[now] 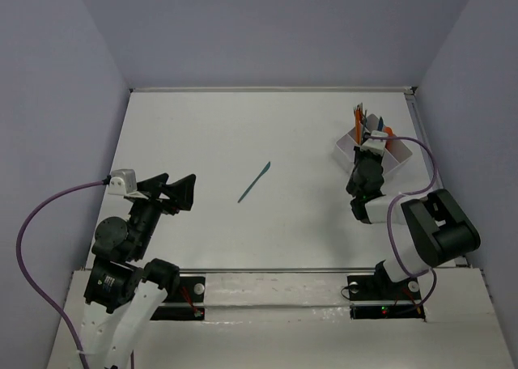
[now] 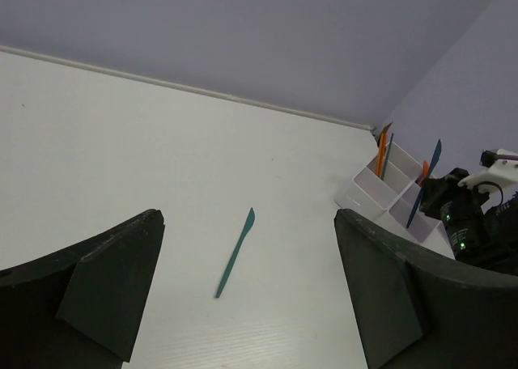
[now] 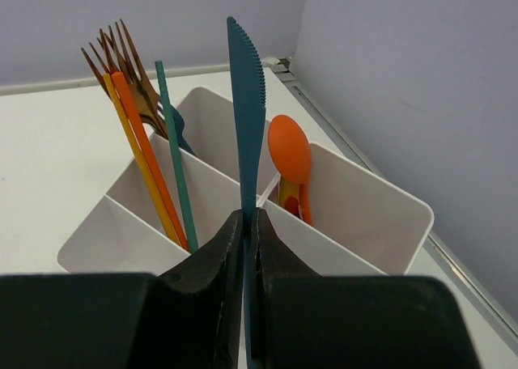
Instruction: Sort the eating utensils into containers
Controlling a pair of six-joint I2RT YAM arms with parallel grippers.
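A dark teal knife (image 1: 254,182) (image 2: 235,253) lies alone on the white table, ahead of my left gripper (image 1: 174,189) (image 2: 247,304). That gripper is open and holds nothing. At the far right stands the white four-compartment tray (image 1: 346,149) (image 2: 360,192) (image 3: 356,215). My right gripper (image 1: 368,149) (image 3: 251,219) is shut on a second teal knife (image 3: 246,102) (image 2: 423,187), held upright over the tray's middle divider. Orange forks (image 3: 121,69) and a teal handle (image 3: 174,167) stand in the left compartment. An orange spoon (image 3: 289,146) stands in the right one.
Lilac walls enclose the table on three sides; the tray sits close to the right wall's rail (image 1: 417,118). Purple cables loop from the left arm (image 1: 32,223) and the right arm (image 1: 430,171).
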